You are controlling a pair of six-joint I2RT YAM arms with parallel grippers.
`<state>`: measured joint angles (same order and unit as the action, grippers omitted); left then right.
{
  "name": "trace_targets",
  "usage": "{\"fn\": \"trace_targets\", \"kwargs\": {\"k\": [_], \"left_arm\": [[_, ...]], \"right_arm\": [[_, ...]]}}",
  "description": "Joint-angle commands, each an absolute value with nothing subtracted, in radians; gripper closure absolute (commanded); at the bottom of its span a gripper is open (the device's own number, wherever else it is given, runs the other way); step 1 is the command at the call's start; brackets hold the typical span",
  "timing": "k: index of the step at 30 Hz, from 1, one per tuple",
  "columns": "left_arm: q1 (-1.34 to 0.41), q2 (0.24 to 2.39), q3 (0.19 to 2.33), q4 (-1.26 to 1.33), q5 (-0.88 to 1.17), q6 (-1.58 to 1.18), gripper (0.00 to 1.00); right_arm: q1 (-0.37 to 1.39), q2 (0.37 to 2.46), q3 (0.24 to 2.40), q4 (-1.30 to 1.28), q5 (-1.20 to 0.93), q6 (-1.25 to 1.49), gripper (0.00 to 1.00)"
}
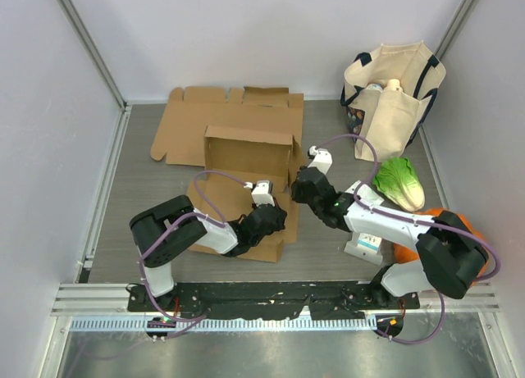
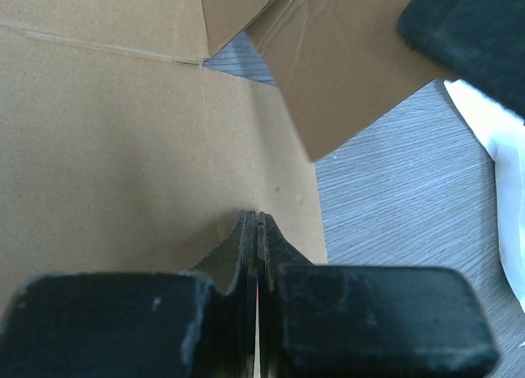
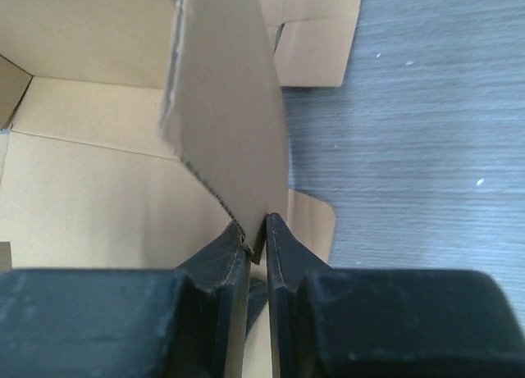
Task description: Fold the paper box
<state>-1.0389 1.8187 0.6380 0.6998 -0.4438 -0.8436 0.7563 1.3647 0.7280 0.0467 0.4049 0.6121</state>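
The brown paper box (image 1: 246,152) sits mid-table, its back wall upright and its flat lid panel (image 1: 221,116) lying behind. My left gripper (image 1: 267,218) is shut with nothing between its fingers, its tips (image 2: 258,218) resting on the box's floor panel (image 2: 107,148) near the right front corner. My right gripper (image 1: 299,185) stands at the box's right side. In the right wrist view its jaws (image 3: 257,226) are pinched on the lower corner of the raised side flap (image 3: 225,107), which stands upright between the box floor (image 3: 90,198) and the table.
A cream tote bag (image 1: 394,99) with bottles stands at the back right. A napa cabbage (image 1: 402,181), an orange object (image 1: 463,222) and a small white carton (image 1: 365,245) lie by the right arm. Walls close the table's left, back and right.
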Motion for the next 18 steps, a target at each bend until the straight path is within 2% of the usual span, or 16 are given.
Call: {"fn": "trace_targets", "kwargs": {"k": [1, 4, 8, 9, 14, 18], "left_arm": [[-1.042, 1.83, 0.617, 0.698, -0.489, -0.848, 1.0], [-1.04, 1.825, 0.606, 0.703, -0.486, -0.854, 1.0], [-1.04, 1.821, 0.598, 0.713, -0.48, -0.859, 1.0], [-1.04, 1.819, 0.597, 0.713, -0.48, -0.856, 1.0], [-1.04, 1.81, 0.589, 0.715, -0.48, -0.847, 1.0], [-1.04, 1.804, 0.583, 0.715, -0.48, -0.844, 1.0]], "right_arm": [[0.814, 1.405, 0.723, 0.17, 0.483, 0.81, 0.79], [0.821, 1.42, 0.735, 0.172, 0.44, 0.772, 0.7], [0.819, 1.274, 0.657, 0.224, 0.364, 0.541, 0.54], [0.807, 1.24, 0.634, 0.241, 0.301, 0.502, 0.39], [0.717, 1.034, 0.614, 0.066, 0.262, 0.41, 0.35], [0.539, 0.894, 0.591, 0.025, 0.235, 0.387, 0.33]]}}
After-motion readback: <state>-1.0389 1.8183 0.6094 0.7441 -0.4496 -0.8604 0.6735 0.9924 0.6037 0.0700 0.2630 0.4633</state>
